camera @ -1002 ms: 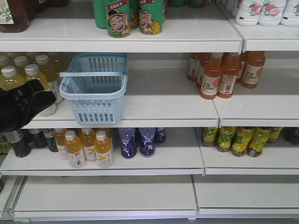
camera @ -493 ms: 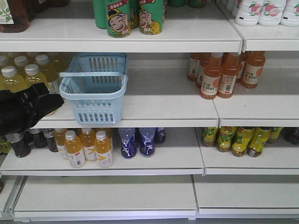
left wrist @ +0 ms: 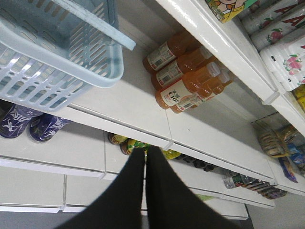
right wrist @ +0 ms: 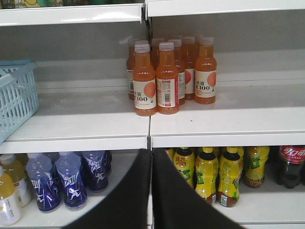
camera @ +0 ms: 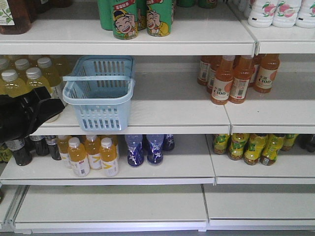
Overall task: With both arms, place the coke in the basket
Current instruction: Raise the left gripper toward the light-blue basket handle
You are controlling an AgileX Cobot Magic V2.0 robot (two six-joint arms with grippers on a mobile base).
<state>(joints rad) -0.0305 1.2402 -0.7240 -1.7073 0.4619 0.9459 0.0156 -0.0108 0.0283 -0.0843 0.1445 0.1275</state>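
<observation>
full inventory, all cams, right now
basket: one, light blue, middle shelf, left part
orange bottles: six or more, middle shelf, right of basket
pale yellow bottles: several, middle shelf, left of basket
green cans: several, top shelf
white bottles: three or more, top shelf right
blue bottles: three or more, lower shelf below basket
orange-yellow bottles: three or more, lower shelf left
yellow-green bottles: four or more, lower shelf right
dark cola bottles: two or more, red label, lower shelf far right
coke: the red-label cola bottles
left gripper: one, black, fingers together, empty
right gripper: one, black, fingers together, empty
</observation>
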